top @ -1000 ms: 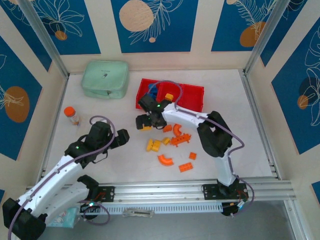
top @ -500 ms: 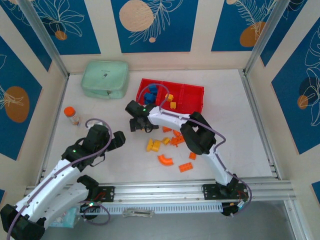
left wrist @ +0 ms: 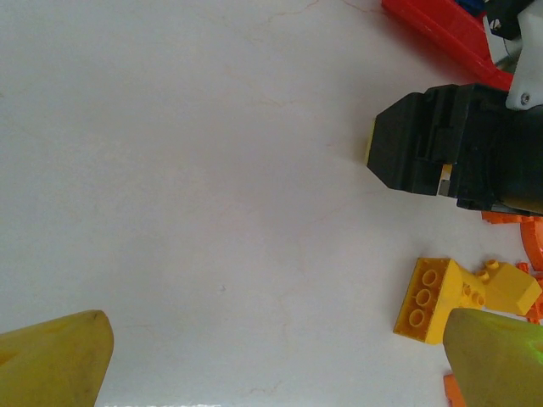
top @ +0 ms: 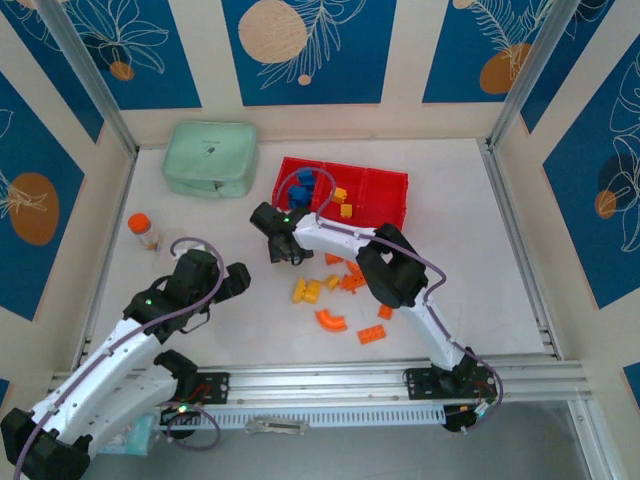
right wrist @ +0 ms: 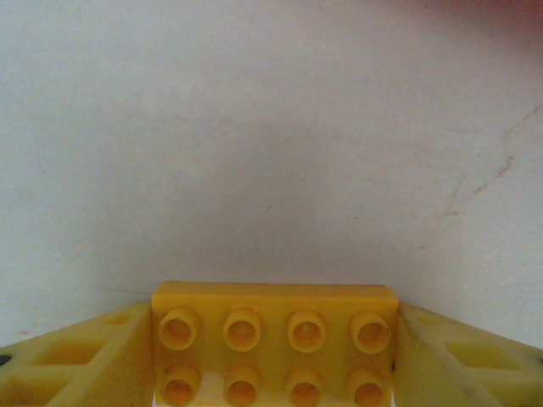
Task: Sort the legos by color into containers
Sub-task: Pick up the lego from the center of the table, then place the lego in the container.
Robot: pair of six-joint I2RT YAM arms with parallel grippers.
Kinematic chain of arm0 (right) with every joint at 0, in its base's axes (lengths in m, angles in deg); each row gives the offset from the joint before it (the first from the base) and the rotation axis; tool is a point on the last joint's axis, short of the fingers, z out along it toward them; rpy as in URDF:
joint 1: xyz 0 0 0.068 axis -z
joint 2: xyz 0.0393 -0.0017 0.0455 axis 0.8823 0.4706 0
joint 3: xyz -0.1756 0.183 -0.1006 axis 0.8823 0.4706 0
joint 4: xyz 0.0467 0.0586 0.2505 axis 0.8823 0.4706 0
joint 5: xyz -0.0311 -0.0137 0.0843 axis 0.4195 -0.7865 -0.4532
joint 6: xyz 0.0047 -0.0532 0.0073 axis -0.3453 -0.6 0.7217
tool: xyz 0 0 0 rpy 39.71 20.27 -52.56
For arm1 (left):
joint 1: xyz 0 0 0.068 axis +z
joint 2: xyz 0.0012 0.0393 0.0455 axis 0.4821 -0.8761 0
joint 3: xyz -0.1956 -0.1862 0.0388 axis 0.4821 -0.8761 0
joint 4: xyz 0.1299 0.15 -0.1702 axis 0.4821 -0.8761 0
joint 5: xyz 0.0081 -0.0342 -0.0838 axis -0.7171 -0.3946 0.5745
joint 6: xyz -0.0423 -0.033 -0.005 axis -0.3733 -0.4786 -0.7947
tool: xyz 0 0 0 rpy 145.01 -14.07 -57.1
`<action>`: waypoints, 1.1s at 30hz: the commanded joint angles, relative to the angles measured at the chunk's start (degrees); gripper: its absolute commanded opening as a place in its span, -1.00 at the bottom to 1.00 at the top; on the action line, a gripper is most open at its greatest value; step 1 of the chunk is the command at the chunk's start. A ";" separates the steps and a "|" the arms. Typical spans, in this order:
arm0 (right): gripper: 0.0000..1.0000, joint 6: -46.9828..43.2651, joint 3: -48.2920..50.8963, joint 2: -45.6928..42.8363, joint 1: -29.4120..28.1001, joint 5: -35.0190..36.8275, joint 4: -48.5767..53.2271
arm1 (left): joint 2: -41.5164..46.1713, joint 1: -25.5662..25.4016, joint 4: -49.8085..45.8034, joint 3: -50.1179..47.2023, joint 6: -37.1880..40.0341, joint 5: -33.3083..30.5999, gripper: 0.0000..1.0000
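Observation:
My right gripper [right wrist: 274, 360] is shut on a yellow brick [right wrist: 274, 339], studs up, with a finger [right wrist: 76, 360] pressed against each short end, low over the white table. From above, this gripper [top: 283, 252] sits left of the loose legos: a yellow pair [top: 306, 291], an orange arch [top: 331, 320] and orange bricks [top: 371, 334]. The red tray [top: 385, 180] behind holds blue bricks [top: 305, 185] on the left and yellow ones [top: 343, 203] in the middle. My left gripper [top: 235, 278] stands open over bare table, its fingers empty [left wrist: 280, 360], with a yellow brick [left wrist: 433, 301] to its right.
A mint-green zip case [top: 210, 158] lies at the back left. An orange-capped bottle [top: 144, 230] stands near the left wall. The metal rail [top: 320, 380] runs along the front edge. The right arm's black wrist [left wrist: 458, 148] reaches across in front of the tray.
My right gripper has turned slightly in front of the tray, dropped to the table and shut on the yellow brick. The left arm pulled back slightly and stays open.

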 commanded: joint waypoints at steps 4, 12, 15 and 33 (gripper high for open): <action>0.18 -2.31 1.53 -3.29 -0.35 -0.02 -1.06 | 0.23 0.44 -1.00 0.58 -0.18 -0.12 0.99; 0.16 -5.32 7.12 -12.49 2.00 0.32 -3.41 | -2.08 0.41 1.43 2.01 0.63 3.20 0.99; 0.16 -7.65 10.06 -16.55 4.08 2.38 -4.97 | -4.87 0.42 4.32 2.32 1.29 6.00 0.99; 0.23 -23.60 -5.14 -5.71 22.27 -1.13 -6.09 | -24.57 0.31 14.46 10.76 4.77 13.26 0.99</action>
